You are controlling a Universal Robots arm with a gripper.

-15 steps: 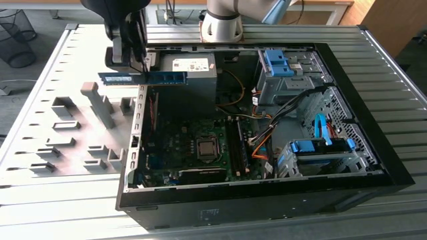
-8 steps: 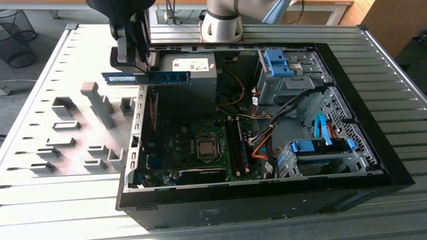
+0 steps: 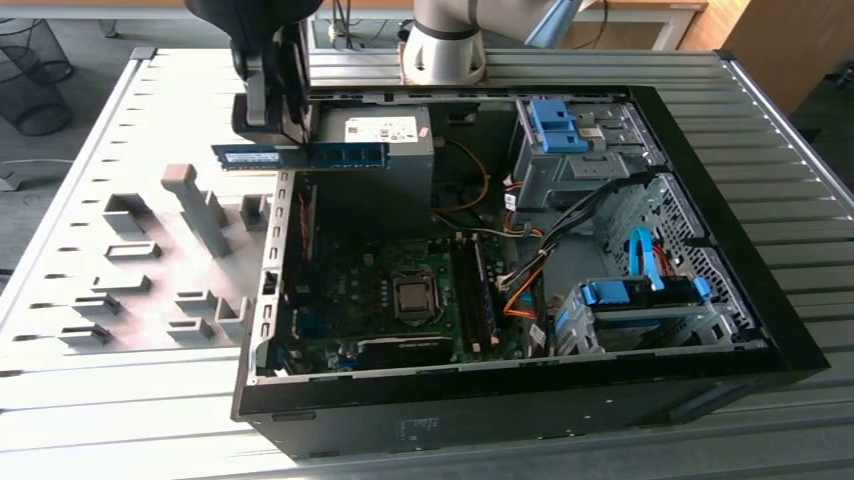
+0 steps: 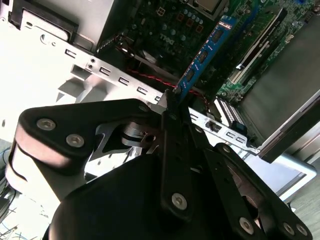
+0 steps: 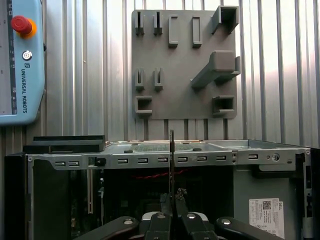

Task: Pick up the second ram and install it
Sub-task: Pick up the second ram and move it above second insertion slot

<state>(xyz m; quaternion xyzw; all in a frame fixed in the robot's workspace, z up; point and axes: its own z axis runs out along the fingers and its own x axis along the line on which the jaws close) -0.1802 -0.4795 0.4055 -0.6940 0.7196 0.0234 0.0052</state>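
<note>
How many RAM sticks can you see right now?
1: the second ram, clamped in the gripper above the open case's edge. Others seated in the motherboard slots may be hidden.

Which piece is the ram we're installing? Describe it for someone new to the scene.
Find the open black case; at its far corner on the exterior view's left hangs the tool. Clamped in it is the ram: a thin blue-green board with black chips, unlike the grey fixture nearby.

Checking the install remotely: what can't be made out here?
Exterior view: memory slots too small to tell whether filled.
Exterior view: the tool covers part of the second ram.
First wrist view: the ram is edge-on, chips unseen; the case wall hides the slots.
Second wrist view: the tool's body covers the ram's gripped end.
</note>
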